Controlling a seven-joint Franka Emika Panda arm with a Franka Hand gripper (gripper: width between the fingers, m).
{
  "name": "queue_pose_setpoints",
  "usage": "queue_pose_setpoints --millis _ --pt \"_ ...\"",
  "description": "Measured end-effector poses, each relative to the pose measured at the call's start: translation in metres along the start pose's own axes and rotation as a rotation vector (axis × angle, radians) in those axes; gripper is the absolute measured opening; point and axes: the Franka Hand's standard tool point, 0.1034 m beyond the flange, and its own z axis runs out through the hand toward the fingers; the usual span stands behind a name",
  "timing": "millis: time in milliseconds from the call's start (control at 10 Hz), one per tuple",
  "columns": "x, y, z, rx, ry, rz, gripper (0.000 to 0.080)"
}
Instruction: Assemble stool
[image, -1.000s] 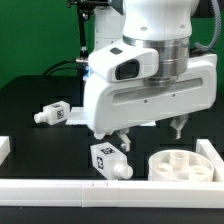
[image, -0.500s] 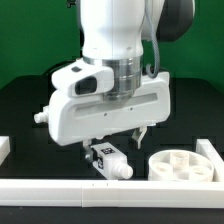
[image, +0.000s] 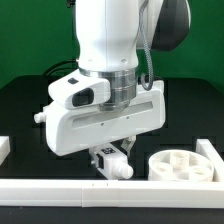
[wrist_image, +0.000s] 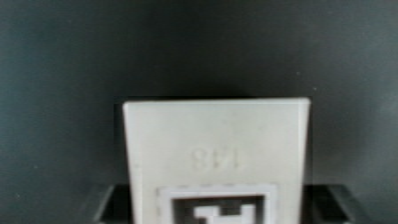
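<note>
I am straddling one stool leg (image: 116, 164) with my gripper (image: 110, 152), near the seat (image: 183, 165). Whether I am already clamping it, I cannot tell. The seat is lying bare (no legs fitted), so nearly everything is waiting.

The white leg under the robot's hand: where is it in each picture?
Exterior view: the leg lies low in the middle, to the exterior view's left of the round seat.
Wrist view: the leg fills the middle.
Shared landmark: its black-and-white tag.
</note>
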Motion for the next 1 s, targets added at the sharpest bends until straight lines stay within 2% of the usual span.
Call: queue_pose_setpoints --millis 100,200,300,400,500,600,700,800,900,1000 --pt "0.0 0.0 0.0 0.0 0.0 0.0 0.0328" --pt "0.0 0.0 -0.001 0.0 0.0 -0.003 0.0328" --pt "-0.002 0.0 -0.011 -0.007 0.006 -0.07 0.0328" --pt "-0.008 -0.006 -0.034 -0.004 0.002 -0.115 0.0328" --pt "-0.014 -0.019 -0.048 -0.005 0.008 -0.131 0.0328" --pt "-0.022 -0.039 -0.057 -0.011 0.01 -0.221 0.0328" --pt "-0.025 -0.052 -0.057 -0.037 0.046 -0.301 0.0328" --pt "-0.033 -0.039 -0.035 -0.043 0.069 -0.352 0.0328" --pt "-0.034 -0.032 -0.027 -0.042 0.053 -0.407 0.0328" --pt "-0.034 -0.033 -0.029 -0.051 0.05 -0.489 0.0328"
